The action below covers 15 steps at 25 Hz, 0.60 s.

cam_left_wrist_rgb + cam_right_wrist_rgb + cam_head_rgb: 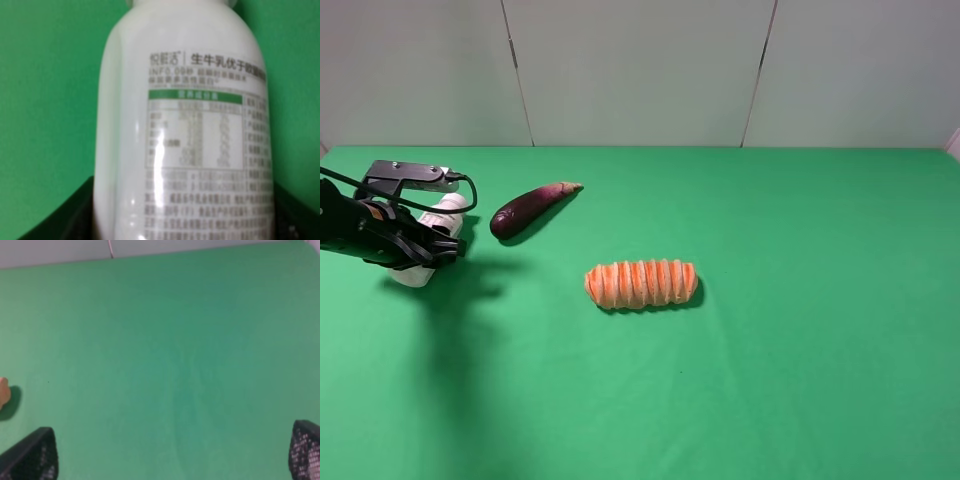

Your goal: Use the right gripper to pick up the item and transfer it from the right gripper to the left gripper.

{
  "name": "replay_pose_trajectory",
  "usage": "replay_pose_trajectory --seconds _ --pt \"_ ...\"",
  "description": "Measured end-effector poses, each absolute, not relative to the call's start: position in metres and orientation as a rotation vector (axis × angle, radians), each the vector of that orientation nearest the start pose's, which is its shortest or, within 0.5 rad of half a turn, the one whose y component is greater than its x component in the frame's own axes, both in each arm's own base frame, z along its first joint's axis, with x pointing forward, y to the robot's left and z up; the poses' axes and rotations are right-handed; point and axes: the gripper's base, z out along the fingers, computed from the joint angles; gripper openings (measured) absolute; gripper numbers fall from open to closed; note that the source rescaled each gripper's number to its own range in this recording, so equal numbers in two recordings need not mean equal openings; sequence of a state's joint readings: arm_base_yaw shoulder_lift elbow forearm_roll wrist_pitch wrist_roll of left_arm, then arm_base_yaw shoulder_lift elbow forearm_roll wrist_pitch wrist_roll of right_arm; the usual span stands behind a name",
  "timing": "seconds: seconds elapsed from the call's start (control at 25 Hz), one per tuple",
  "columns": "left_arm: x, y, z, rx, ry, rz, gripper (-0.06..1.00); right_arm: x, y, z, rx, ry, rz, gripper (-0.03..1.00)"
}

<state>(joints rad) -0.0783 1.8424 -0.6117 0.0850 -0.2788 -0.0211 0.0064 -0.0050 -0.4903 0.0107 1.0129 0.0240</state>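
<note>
The item, a small white bottle [413,274], is at the far left of the green table, tilted, with its cap end [450,206] pointing towards the back. My left gripper [425,245] is shut around its middle. In the left wrist view the bottle [180,125] fills the frame with its printed label showing, and a black finger [65,220] sits against each side of it. My right gripper [175,460] is open and empty over bare green cloth, with only its fingertips [30,457] showing. It is out of the exterior high view.
A purple eggplant [530,208] lies just right of the bottle. An orange-striped ridged roll [641,283] lies near the table's middle, and its edge shows in the right wrist view [4,390]. A grey wall runs behind the table.
</note>
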Motion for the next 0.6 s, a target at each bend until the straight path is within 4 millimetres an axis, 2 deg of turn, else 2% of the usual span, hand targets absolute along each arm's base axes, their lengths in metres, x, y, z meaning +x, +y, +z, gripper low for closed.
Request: replay_pose_trajectory --seconds 0.04,0.16,0.24,0.4,0.6 --pt "0.295 -0.025 0.096 0.180 2.428 -0.036 0.22 -0.003 0.001 0.278 0.017 2.001 0.032 1.00" --pt "0.295 -0.025 0.096 0.181 2.426 -0.036 0.72 -0.003 0.001 0.278 0.017 2.001 0.032 1.00" --pt "0.295 -0.025 0.096 0.184 2.426 -0.035 0.89 -0.003 0.001 0.278 0.017 2.001 0.032 1.00" --pt "0.295 -0.025 0.099 0.205 2.419 -0.027 0.98 -0.003 0.001 0.278 0.017 2.001 0.032 1.00" --pt "0.293 -0.025 0.127 0.200 2.359 -0.021 0.99 -0.003 0.001 0.279 0.017 2.000 0.032 1.00"
